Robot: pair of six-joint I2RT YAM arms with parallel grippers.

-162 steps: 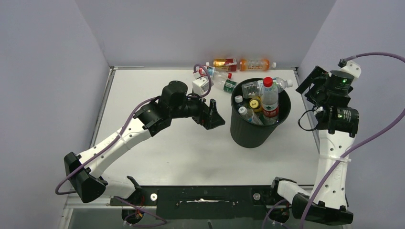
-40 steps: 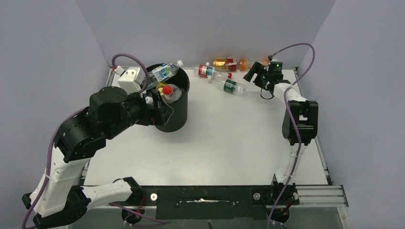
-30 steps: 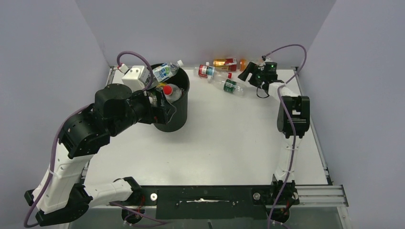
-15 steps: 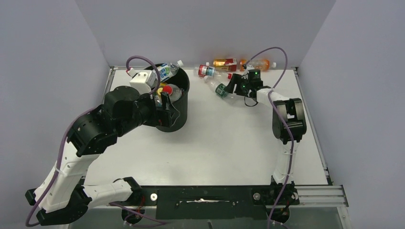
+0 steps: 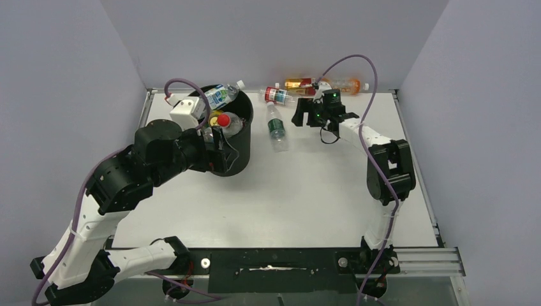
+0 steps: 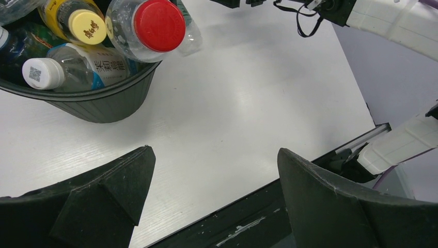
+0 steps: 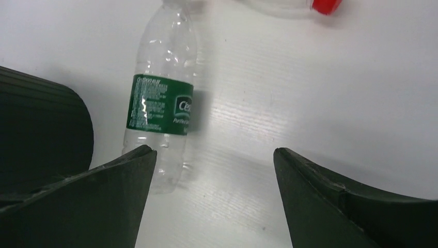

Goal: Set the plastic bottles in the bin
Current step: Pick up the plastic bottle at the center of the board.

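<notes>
Both pairs of jaws stand wide apart and hold nothing.

From the top camera, the left gripper (image 5: 220,148) is at the near side of the black bin (image 5: 244,141), which stands in the upper left part of the white table (image 5: 319,191). It is dark against the dark wall, so I cannot say if it touches the bin. The bin is full. A blue-label bottle (image 5: 220,95) sticks out over its far rim, and a red-capped bottle (image 5: 224,121) stands inside. To the right of the bin a clear green-label bottle (image 5: 275,126) lies flat on the table, apart from the bin. The right gripper (image 5: 300,118) is just to the right of this bottle. Behind them lie a red-label bottle (image 5: 277,94) and two orange bottles (image 5: 344,84) along the back wall.

The left wrist camera shows the two black fingers (image 6: 103,191) at the bottom corners, with only bare table between them. The bin fills the upper left. In it are the red-capped bottle, a yellow-capped bottle (image 6: 85,26) and a white-capped bottle (image 6: 38,72).

The right wrist camera shows the green-label bottle (image 7: 161,111) lying at the left side of the gap. Its lower end is just beside the tip of the finger at the left of the frame. A red cap (image 7: 325,5) shows at the top edge.
</notes>
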